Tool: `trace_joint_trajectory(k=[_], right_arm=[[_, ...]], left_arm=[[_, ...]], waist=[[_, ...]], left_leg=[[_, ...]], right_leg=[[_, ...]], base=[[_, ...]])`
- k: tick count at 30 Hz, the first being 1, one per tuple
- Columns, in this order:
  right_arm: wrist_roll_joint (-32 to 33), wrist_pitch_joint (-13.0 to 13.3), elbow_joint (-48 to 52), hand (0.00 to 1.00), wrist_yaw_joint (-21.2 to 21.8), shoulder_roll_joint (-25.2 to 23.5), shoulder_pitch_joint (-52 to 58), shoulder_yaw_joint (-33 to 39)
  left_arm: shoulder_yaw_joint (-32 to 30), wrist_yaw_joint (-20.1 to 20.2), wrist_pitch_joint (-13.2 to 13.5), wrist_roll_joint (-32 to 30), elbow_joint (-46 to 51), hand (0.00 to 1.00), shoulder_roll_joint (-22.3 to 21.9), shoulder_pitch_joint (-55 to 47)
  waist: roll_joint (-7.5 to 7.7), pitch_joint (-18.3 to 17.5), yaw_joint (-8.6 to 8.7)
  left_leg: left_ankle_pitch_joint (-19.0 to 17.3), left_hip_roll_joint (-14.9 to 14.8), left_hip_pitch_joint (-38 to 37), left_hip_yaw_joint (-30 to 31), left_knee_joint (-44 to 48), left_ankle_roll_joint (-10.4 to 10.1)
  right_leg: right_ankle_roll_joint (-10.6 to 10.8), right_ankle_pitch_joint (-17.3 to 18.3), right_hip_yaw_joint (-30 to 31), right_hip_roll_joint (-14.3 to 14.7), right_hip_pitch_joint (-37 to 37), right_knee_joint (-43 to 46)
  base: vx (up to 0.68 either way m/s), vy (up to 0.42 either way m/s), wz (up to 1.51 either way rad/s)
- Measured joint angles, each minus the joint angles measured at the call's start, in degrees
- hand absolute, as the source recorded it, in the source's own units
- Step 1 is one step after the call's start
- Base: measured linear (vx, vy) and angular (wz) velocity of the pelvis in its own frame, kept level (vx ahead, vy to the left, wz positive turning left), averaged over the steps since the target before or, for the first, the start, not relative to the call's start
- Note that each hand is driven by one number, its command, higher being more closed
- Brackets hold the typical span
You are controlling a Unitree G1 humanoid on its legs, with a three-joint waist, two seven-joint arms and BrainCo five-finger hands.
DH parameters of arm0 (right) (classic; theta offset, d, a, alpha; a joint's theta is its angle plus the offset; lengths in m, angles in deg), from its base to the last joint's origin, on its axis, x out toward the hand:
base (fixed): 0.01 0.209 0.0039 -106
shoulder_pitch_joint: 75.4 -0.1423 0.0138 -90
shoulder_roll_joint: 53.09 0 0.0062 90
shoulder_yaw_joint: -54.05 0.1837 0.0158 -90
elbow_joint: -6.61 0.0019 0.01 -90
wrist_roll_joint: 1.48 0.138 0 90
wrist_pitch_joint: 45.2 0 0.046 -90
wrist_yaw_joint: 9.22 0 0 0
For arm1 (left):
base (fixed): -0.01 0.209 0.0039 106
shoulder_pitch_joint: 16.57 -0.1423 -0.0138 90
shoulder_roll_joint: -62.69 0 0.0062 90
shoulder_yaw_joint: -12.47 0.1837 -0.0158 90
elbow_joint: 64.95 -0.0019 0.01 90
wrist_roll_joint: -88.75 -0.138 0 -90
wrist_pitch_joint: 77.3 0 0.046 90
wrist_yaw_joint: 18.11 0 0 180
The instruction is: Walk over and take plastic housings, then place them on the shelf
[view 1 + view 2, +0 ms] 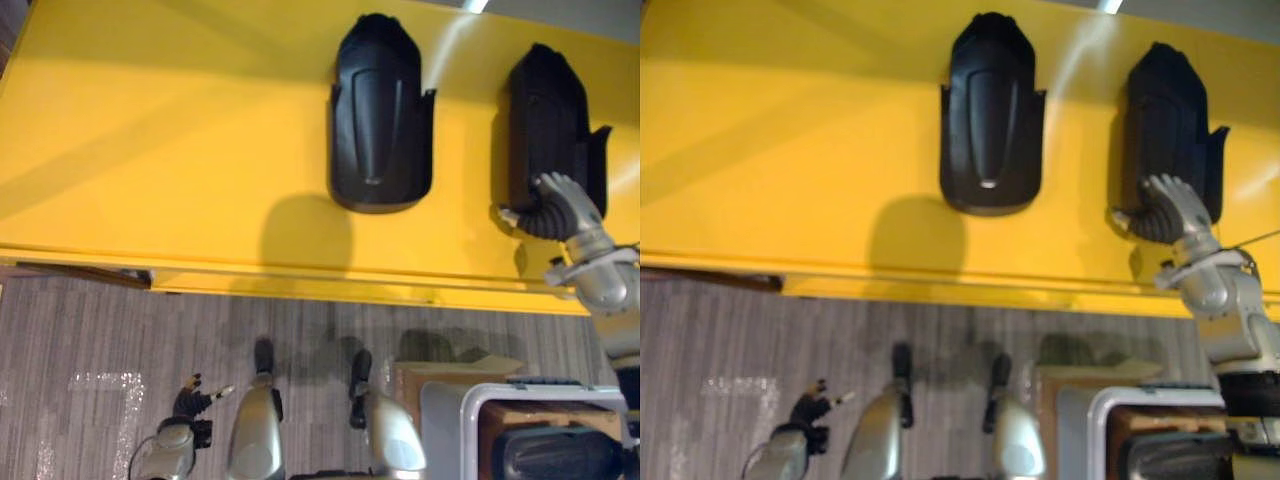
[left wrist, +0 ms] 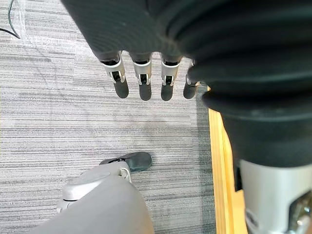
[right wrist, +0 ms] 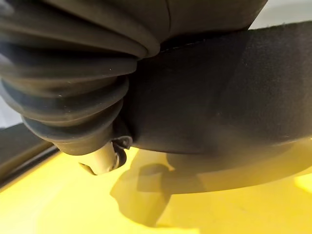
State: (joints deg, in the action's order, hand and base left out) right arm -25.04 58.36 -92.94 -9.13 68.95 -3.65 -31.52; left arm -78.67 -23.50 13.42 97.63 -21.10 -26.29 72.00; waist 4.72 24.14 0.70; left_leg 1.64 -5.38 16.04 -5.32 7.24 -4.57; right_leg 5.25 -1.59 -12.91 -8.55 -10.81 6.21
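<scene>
Black moulded plastic housing [image 1: 548, 115] is lying on the wide yellow shelf [image 1: 150, 150], and the right hand [image 1: 565, 205] is sitting right up against its near end, touching it. From the right wrist view the dark shell is looming just past the hand with the yellow surface directly under it, so I'm reading it as down on the shelf or as good as. Honestly can't tell whether the hand is clamping it or has already let go; the contact is hidden.

A second black plastic housing [image 1: 380, 120] of the same shape is lying further along the shelf, off to the hand's left and well apart from it. Below the right arm, back toward the robot, a light grey bin [image 1: 450, 405] is holding another dark housing [image 1: 550, 455], so I'm guessing there's more to fetch.

The left hand [image 1: 190, 402] is hanging low over the grey carpet [image 2: 58, 122], fingers [image 2: 141, 83] straight and relaxed, holding nothing.

What I'd be worrying about: the end the hand is touching is the end closest to the shelf's front edge. If the hand is pulling back while anything is catching on the shell, it's dragging the housing toward that edge, and it could be tipping off onto the floor or the bin. The shell also looks curved, so a nudge on release might be rocking or skewing it.
</scene>
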Motion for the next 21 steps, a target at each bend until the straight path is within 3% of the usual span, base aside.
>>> trace_joint_trajectory(k=[9,21], right_arm=[[-2.1,-0.6,-0.1,1.00,0.0,-0.2,0.0,0.0],[-5.5,-2.6,-2.5,1.00,-1.4,-0.2,-0.7,0.0]], left_arm=[[-0.1,-0.1,0.0,0.0,0.0,0.00,0.0,0.0],[-0.5,-0.2,-0.4,0.1,0.0,0.00,0.0,0.0]], waist=[[0.45,0.2,-0.01],[2.37,0.7,-0.19]], left_leg=[[0.0,0.0,0.0,0.0,-0.4,0.0],[0.0,0.0,0.1,0.1,-0.6,0.0]], right_leg=[[0.0,0.0,0.0,0.0,-0.1,0.0],[0.0,0.3,-0.2,0.0,-0.2,0.1]], base=[[0.00,0.000,0.00],[0.00,0.000,0.00]])
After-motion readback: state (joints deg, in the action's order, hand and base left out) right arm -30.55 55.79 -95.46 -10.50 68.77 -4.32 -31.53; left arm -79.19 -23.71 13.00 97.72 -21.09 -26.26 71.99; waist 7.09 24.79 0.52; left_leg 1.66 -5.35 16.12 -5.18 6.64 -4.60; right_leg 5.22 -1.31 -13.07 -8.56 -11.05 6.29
